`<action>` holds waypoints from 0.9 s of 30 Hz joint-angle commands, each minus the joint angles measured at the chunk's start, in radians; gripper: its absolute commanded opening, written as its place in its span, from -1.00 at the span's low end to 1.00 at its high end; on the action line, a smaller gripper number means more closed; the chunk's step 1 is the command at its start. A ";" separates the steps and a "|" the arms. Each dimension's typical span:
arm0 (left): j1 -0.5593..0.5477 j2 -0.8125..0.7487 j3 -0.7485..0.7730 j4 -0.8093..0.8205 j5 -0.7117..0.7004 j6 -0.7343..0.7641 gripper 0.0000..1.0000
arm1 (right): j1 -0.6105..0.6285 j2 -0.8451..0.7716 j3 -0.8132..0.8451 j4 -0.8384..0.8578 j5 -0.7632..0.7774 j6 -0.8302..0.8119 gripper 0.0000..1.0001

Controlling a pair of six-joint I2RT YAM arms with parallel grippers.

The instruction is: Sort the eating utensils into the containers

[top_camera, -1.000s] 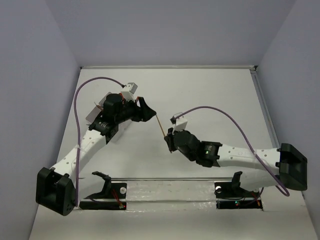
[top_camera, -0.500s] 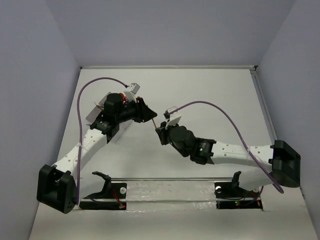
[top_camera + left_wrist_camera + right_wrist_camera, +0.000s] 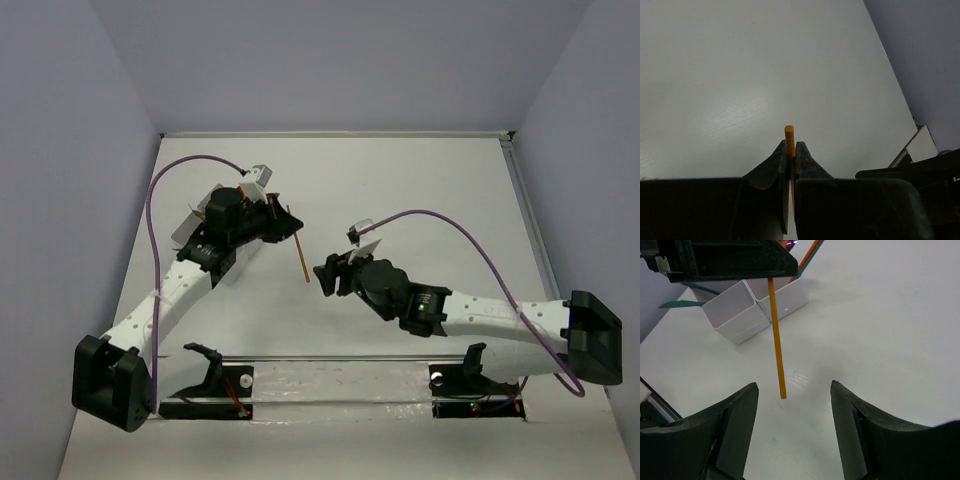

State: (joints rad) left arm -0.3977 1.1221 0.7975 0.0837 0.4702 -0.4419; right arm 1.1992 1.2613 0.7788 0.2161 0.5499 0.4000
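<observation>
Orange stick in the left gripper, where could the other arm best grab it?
Probably its bare lower shaft, from the side facing the right gripper: the left gripper clamps the orange stick only near its top; the rest hangs free.

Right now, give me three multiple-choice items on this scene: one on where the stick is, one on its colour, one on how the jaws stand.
1. Where is the stick?
A. hanging from the left jaws over the table
B. lying flat on the table
C. clamped in the right jaws

2. What colour is the stick?
A. teal
B. orange
C. white

3. How do the right jaws stand?
A. shut on the stick
B. shut on nothing
C. open, not touching the stick

Answers:
1 A: the left wrist view shows the left jaws pinched on its top end, and the right wrist view shows it hanging down.
2 B: it is orange in all three views.
3 C: the right wrist view shows a wide gap between them, with the stick beyond it.
</observation>
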 commanded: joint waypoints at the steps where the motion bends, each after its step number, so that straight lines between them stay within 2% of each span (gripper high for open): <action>1: 0.028 -0.067 0.022 0.007 -0.114 0.038 -0.88 | 0.010 -0.124 -0.078 0.037 0.039 0.039 0.32; 12: 0.186 -0.108 0.115 -0.029 -0.424 0.081 -0.88 | 0.010 -0.398 -0.294 -0.093 0.093 0.141 0.31; 22: 0.195 0.011 0.128 0.117 -0.775 0.175 -0.88 | 0.010 -0.566 -0.374 -0.124 0.108 0.145 0.29; 27: 0.195 0.088 0.126 0.192 -0.838 0.241 -0.88 | 0.010 -0.606 -0.385 -0.133 0.096 0.151 0.29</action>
State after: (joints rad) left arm -0.2073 1.1805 0.8860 0.1345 -0.2417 -0.2794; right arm 1.1992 0.6884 0.4088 0.0750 0.6247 0.5385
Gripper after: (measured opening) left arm 0.124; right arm 0.645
